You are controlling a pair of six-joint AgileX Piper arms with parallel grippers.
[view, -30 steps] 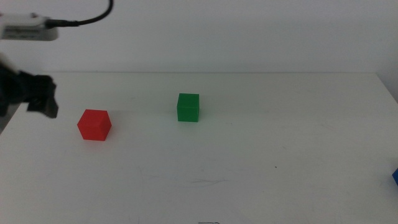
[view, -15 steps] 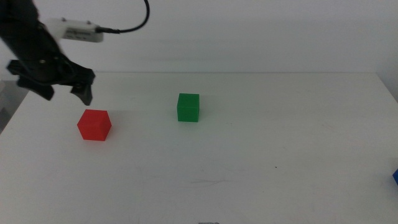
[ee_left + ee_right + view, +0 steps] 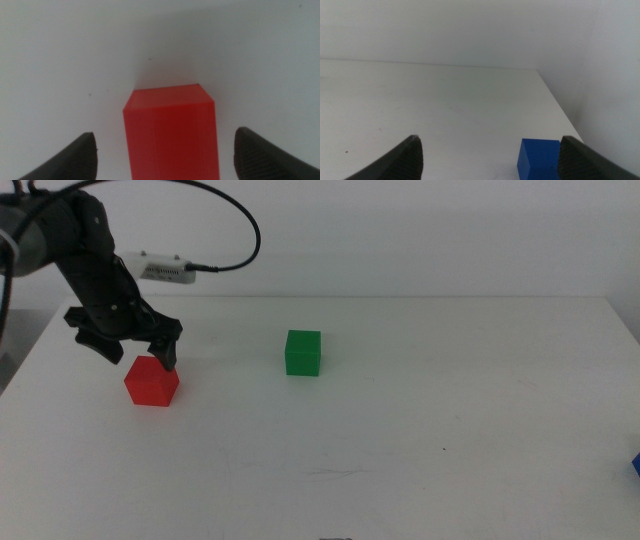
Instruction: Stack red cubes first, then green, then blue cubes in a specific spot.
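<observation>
I have the left hand (image 3: 130,352) hanging over the red cube (image 3: 151,381), which sits near the left edge of the surface (image 3: 400,450), toward its far side. In the left wrist view the cube (image 3: 171,131) lies squarely between my two jaws, which are spread wide with clear white gaps on both sides, touching nothing. That is the relation the coming move turns on, as I judge it: the cube is straight below and centred, so I would only need to descend and close. The cube's faces look roughly parallel to the jaws, though its near part is cut off by the picture's edge, so I cannot see how far the tips stand above the surface.

The green cube (image 3: 303,352) stands well apart, toward the middle of the far side. The blue cube (image 3: 537,159) is by the right edge; in the middle view only a sliver (image 3: 636,465) shows. My right hand (image 3: 490,162) waits there with its jaws apart, the blue cube on the table beyond and below them. That arm is out of the middle view.

The stacking spot has no mark that I can make out, so I cannot say where it is.
</observation>
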